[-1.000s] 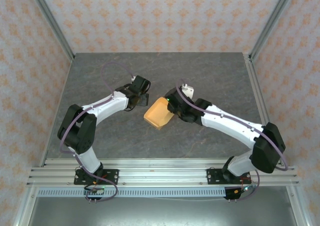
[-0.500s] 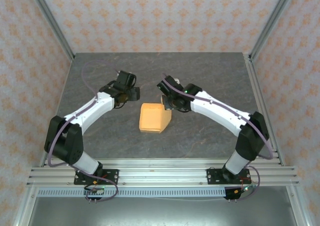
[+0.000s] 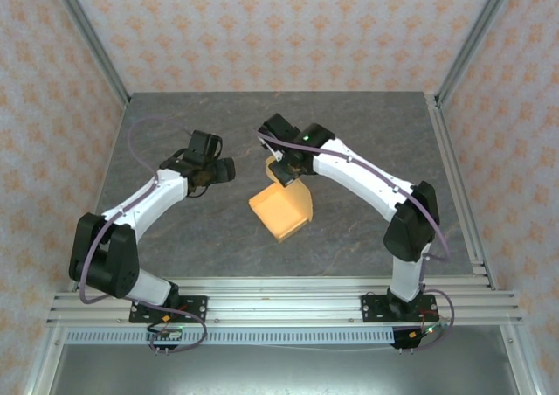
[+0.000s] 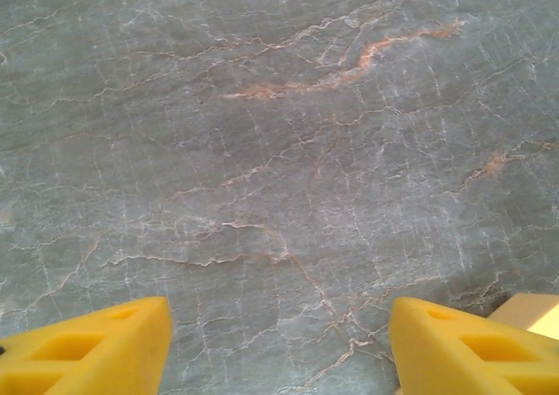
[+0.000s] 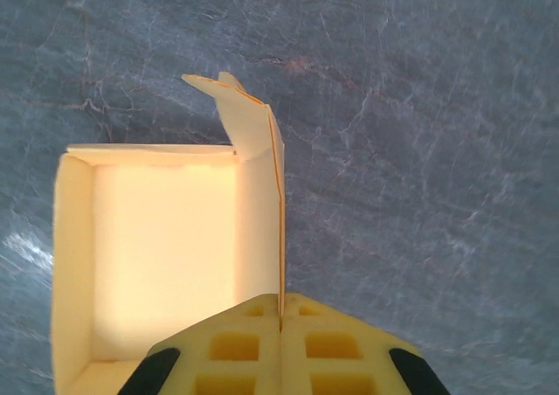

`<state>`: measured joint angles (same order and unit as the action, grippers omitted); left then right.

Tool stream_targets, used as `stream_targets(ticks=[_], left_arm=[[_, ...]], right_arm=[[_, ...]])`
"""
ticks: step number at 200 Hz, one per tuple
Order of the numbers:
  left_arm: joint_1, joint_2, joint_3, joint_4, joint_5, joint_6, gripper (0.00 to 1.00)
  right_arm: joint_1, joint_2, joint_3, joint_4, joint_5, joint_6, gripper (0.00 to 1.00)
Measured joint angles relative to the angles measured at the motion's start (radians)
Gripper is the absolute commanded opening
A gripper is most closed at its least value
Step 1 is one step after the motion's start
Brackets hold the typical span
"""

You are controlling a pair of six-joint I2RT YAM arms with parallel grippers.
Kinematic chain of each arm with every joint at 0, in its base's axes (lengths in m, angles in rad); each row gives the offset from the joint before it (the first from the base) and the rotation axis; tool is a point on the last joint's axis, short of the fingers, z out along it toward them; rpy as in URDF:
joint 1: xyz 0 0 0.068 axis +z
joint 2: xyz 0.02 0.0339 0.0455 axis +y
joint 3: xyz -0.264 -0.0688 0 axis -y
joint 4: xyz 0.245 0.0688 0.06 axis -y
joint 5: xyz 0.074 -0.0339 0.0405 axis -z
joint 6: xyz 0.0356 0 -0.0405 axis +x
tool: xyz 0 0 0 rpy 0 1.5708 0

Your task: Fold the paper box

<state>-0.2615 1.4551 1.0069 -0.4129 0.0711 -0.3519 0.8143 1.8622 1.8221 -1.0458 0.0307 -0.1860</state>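
Two arms reach over the grey table [image 3: 367,133]. We see the right end effector [image 5: 281,312] pressed together on one thin side wall of the paper box [image 5: 166,255], which lies near the table's middle with its hollow inside showing. The left end effector [image 4: 278,334] is spread, near the box, holding nothing.

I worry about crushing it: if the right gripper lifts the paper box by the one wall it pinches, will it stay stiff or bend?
Probably it bends a little: the right gripper is shut on one thin wall of the open paper box. Hollow card looks light, so tearing seems unlikely. The loose flap may swing.
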Motion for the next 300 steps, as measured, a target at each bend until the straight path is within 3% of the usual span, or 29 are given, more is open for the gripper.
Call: stream_targets(ticks=[37,81,93,139,171,199,218,248,269,300], left_arm=[[0.040,-0.045,-0.026,0.020,0.019,-0.017,0.67],[0.041,-0.066,-0.030,0.021,0.026,-0.018,0.67],[0.041,-0.074,-0.033,0.020,0.026,-0.018,0.68],[0.042,-0.105,-0.034,0.020,0.025,-0.018,0.68],[0.049,-0.105,-0.034,0.020,0.026,-0.018,0.68],[0.052,-0.105,-0.034,0.022,0.028,-0.019,0.68],[0.052,-0.105,-0.034,0.026,0.036,-0.019,0.66],[0.052,-0.138,-0.093,0.076,0.065,-0.030,0.61],[0.039,-0.222,-0.234,0.128,0.066,-0.073,0.57],[-0.002,-0.311,-0.386,0.142,0.051,-0.129,0.56]], right_arm=[[0.000,0.057,0.092,-0.021,0.029,-0.169,0.02],[0.000,0.054,-0.001,0.074,0.013,-0.334,0.00],[0.000,0.047,-0.048,0.115,0.004,-0.364,0.12],[0.000,0.006,-0.110,0.178,-0.028,-0.422,0.40],[0.001,-0.058,-0.111,0.199,-0.031,-0.418,0.43],[0.010,-0.113,-0.115,0.210,-0.031,-0.410,0.54],[0.027,-0.153,-0.125,0.219,-0.030,-0.383,0.64],[0.044,-0.218,-0.133,0.227,0.008,-0.271,0.67],[0.044,-0.276,-0.148,0.231,0.116,-0.114,0.71],[0.036,-0.406,-0.241,0.187,0.308,0.202,0.67]])
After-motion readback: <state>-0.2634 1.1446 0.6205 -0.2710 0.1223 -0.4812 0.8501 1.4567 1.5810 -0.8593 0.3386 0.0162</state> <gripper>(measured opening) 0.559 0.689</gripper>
